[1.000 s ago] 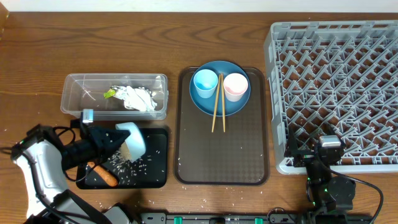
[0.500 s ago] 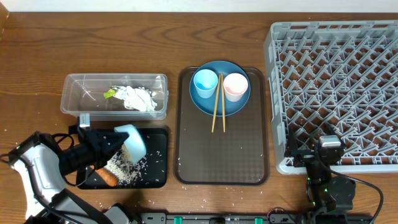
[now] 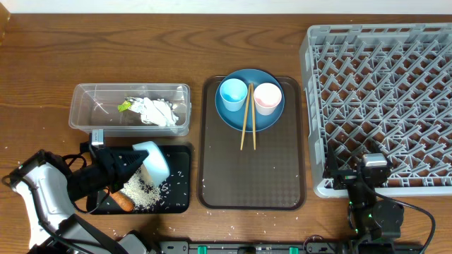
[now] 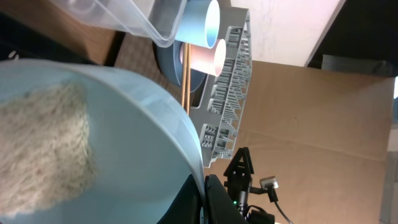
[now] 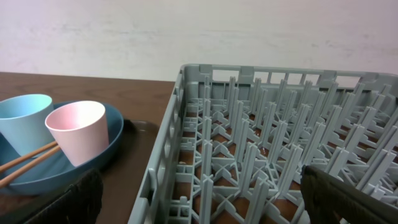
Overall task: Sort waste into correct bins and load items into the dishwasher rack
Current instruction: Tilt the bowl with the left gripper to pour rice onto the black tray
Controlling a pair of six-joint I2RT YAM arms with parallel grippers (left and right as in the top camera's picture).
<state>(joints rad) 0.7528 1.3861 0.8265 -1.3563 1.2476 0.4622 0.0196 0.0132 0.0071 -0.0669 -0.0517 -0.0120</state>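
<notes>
My left gripper (image 3: 134,164) is shut on the rim of the pale blue-white bowl (image 3: 153,161) and holds it tipped over the black tray (image 3: 180,203). White rice (image 3: 141,194) lies piled in the tray beside an orange carrot (image 3: 124,202). In the left wrist view rice (image 4: 43,143) still clings inside the bowl (image 4: 143,143). The clear tub (image 3: 85,113) holds white paper scraps (image 3: 157,111) and a yellow-green wrapper (image 3: 125,106). The blue plate (image 3: 272,116) carries the light-blue cup (image 3: 232,94), the pink cup (image 3: 268,97) and chopsticks (image 3: 246,120). My right gripper (image 5: 199,199) is open at the grey rack's (image 3: 381,99) front left corner.
The plate stands on a brown serving tray (image 3: 253,169) between the bins and the rack. Loose rice grains (image 3: 18,173) lie scattered in the black tray near my left gripper. The rack's inside takes up the right part of the right wrist view.
The bowl has tipped further and more rice has fallen from it into the black tray, growing the pile beside the carrot. The right arm has not moved.
</notes>
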